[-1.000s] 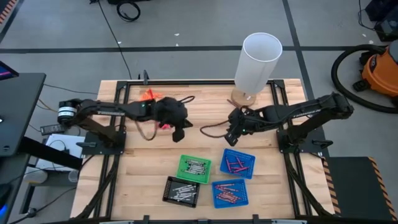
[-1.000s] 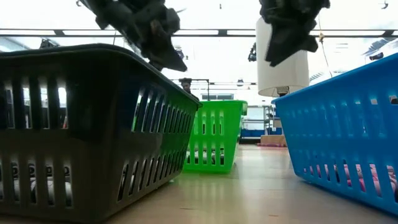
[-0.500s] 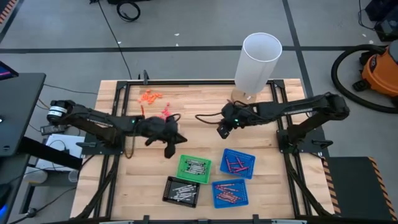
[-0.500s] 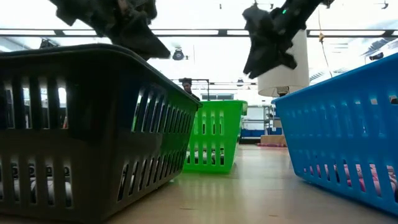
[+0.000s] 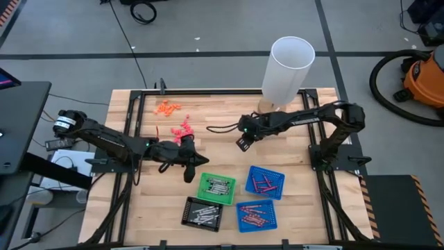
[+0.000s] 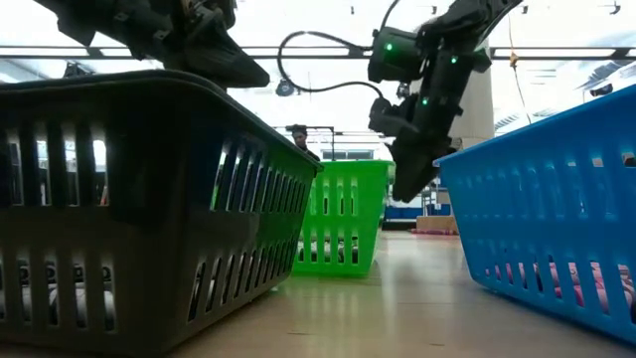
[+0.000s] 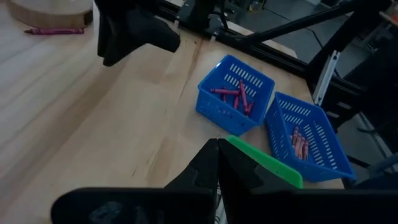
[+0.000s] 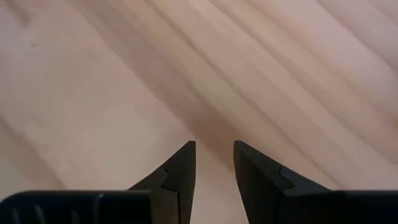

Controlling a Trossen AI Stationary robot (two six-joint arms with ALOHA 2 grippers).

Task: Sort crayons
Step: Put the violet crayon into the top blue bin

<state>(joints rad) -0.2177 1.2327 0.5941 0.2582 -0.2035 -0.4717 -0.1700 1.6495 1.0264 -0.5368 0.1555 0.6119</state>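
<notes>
The crayons lie sorted in small trays near the table's front: grey ones in the green tray (image 5: 216,186) and the black tray (image 5: 202,212), maroon ones (image 7: 236,98) in one blue tray (image 5: 266,182), reddish ones in the other blue tray (image 5: 255,214). One loose maroon crayon (image 7: 56,30) lies on the wood beside a wooden disc. My left gripper (image 5: 187,171) is shut and holds nothing, just left of the green tray. My right gripper (image 5: 242,143) hovers open over bare wood at the table's middle, nothing between its fingers (image 8: 180,168).
A tall white cylinder (image 5: 288,69) stands at the far edge. Tiny orange bits (image 5: 166,107) and coral-pink bits (image 5: 183,130) lie on the far left part of the table. Bare wood lies between the two grippers and left of the trays.
My left gripper has gone toward the table's near edge and slightly left, rolling, and stays shut; the pink bits now show behind it. My right gripper has moved toward the table's left and come down nearer the wood, still open.
</notes>
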